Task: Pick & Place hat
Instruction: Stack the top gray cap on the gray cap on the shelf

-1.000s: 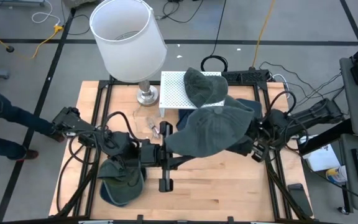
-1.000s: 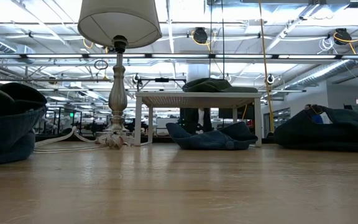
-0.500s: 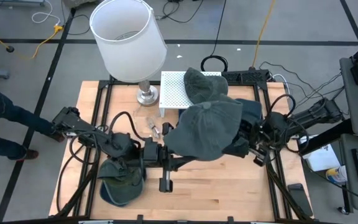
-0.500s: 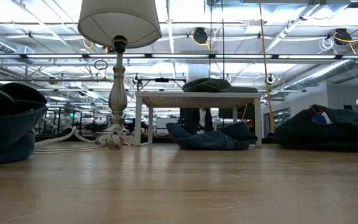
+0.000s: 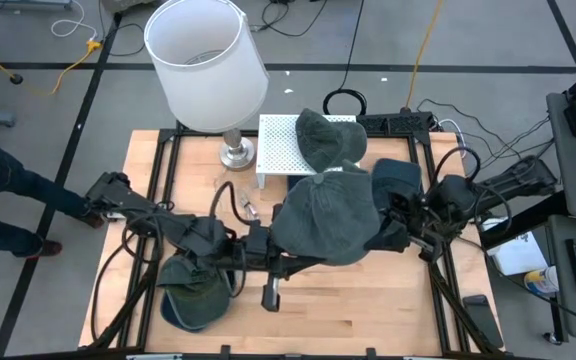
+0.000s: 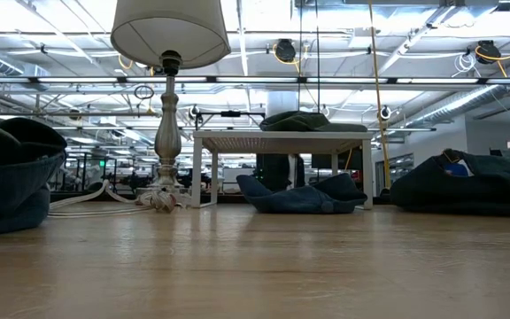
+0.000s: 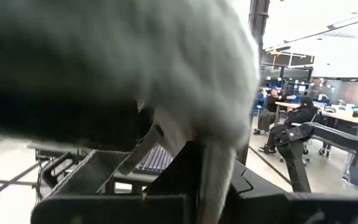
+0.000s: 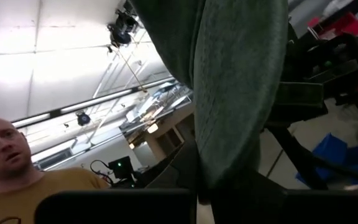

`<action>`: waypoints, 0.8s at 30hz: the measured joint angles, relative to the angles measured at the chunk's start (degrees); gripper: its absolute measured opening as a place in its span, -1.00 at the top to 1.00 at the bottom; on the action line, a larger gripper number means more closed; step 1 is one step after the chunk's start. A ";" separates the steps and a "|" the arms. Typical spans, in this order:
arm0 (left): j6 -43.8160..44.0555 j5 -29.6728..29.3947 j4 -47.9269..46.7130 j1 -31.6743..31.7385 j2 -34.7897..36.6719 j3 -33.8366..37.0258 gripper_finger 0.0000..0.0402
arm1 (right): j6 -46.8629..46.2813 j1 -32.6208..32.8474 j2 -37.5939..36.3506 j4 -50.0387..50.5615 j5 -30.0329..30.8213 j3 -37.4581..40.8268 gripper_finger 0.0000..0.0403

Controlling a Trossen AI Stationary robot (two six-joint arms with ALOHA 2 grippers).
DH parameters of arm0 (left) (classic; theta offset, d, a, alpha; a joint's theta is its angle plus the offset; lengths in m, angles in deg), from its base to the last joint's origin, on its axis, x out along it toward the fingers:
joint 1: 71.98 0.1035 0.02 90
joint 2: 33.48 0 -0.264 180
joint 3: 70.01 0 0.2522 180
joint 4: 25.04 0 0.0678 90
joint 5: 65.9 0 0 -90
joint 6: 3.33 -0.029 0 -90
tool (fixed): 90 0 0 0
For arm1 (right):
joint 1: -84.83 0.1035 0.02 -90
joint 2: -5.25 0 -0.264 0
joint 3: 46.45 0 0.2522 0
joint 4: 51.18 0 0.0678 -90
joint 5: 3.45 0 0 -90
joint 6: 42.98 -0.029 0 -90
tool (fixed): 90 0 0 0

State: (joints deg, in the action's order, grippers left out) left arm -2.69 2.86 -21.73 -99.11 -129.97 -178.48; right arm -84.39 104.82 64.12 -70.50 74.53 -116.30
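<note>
The right gripper and left gripper each pinch an edge of the grey-green fabric hat, held aloft near the white perforated stand. Risk: uneven release leaves it snagged or dropped short.

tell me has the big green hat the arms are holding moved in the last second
Yes. The held hat has shifted slightly away from the white perforated stand, now just in front of it.

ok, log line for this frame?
grey-green fabric hat: held aloft mid-table | left end effector: under hat | right end effector: gripping hat edge
</note>
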 joint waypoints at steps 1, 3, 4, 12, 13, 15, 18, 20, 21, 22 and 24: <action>-0.02 -0.04 -0.13 0.02 -0.06 0.00 0.90 | 0.00 -0.02 -0.66 1.45 0.06 0.00 0.98; -1.11 -0.10 -0.33 0.06 -0.10 0.02 0.90 | 0.00 -0.02 -1.61 3.52 0.33 -0.01 0.98; -1.77 -0.14 -0.33 0.06 -0.13 0.02 0.90 | 0.02 -0.01 -1.85 3.96 0.39 -0.01 0.97; -2.01 3.34 1.68 -0.15 0.42 -0.11 0.96 | 1.62 -0.03 -2.54 5.38 -1.52 -0.14 0.53; -2.17 4.11 1.60 -0.07 0.55 -0.11 0.96 | 1.60 -0.11 -2.64 6.56 -2.47 -0.14 0.47; -2.51 5.54 0.75 -0.16 0.87 -0.04 0.96 | 1.66 -0.51 -3.00 8.87 -4.69 -0.10 0.38; -1.35 6.46 -2.83 -0.49 2.34 -0.04 0.96 | 2.86 -1.44 -5.10 12.69 -6.73 -0.10 0.29; 1.43 7.04 -7.09 -0.89 3.69 -0.07 0.96 | 4.77 -2.16 -6.60 15.75 -6.52 -0.10 0.26; 2.95 7.12 -9.50 -0.90 4.28 -0.11 0.96 | 6.00 -2.61 -7.35 17.46 -6.40 -0.10 0.25; 4.47 7.15 -12.44 -0.88 4.90 -0.13 0.96 | 7.09 -3.18 -7.99 19.09 -6.36 -0.10 0.25; 7.51 7.17 -18.59 -1.35 5.96 -0.09 0.96 | 8.12 -4.53 -9.51 21.37 -6.25 -0.10 0.25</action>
State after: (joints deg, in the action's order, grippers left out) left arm 4.82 10.03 -40.33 -100.46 -124.01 -178.57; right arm -76.27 100.29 54.61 -49.13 68.28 -116.40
